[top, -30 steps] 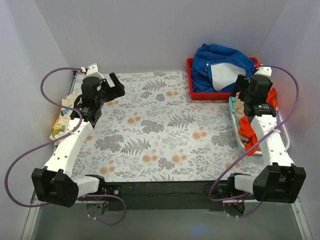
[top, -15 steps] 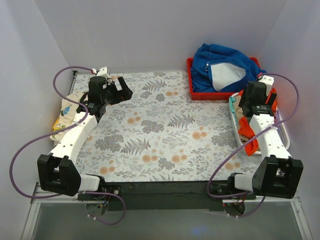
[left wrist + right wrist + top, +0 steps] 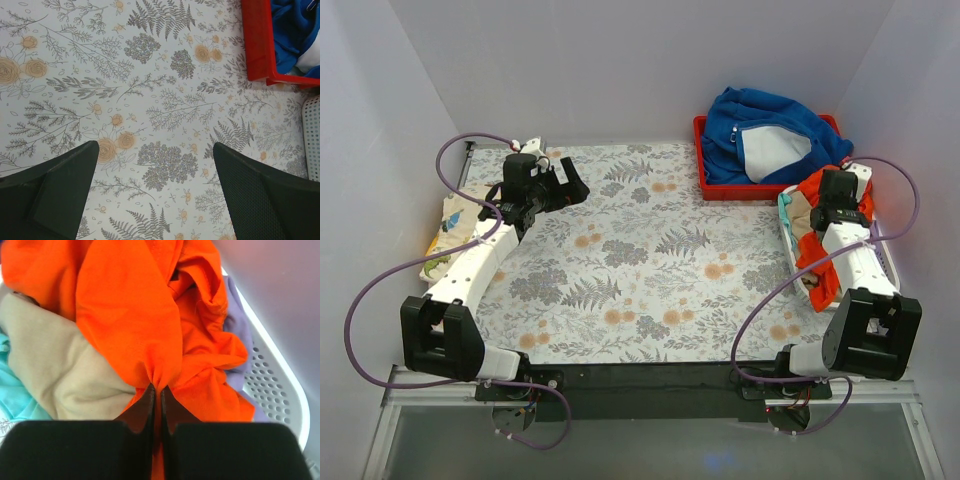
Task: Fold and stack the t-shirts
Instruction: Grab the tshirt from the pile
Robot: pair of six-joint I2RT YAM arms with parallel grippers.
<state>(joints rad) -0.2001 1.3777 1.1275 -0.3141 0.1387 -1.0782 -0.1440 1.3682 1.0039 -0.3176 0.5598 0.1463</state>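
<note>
Overhead first: floral table (image 3: 640,260), with the left gripper (image 3: 566,184) hovering above its far left part, jaws spread with nothing between them. At the table's left edge lies the cream dinosaur-print t-shirt (image 3: 447,216), beside that arm. On the right, the right gripper (image 3: 834,190) is down in the white basket (image 3: 887,268) amid the orange-red t-shirt (image 3: 810,256); from up here its fingers are hard to make out. Behind the basket a red tray (image 3: 704,170) holds a blue garment (image 3: 760,115).

Left wrist view: two dark fingers (image 3: 55,195) stand wide apart over bare floral print, touching nothing. The red tray's corner and the blue garment show top right, the basket's rim at the right edge.

Right wrist view: the fingers are pressed together, pinching a gathered fold of the orange-red t-shirt. It lies heaped in the basket over a beige cloth (image 3: 55,370), with a teal cloth (image 3: 10,390) at the left and a lilac cloth (image 3: 232,310) at the right.
</note>
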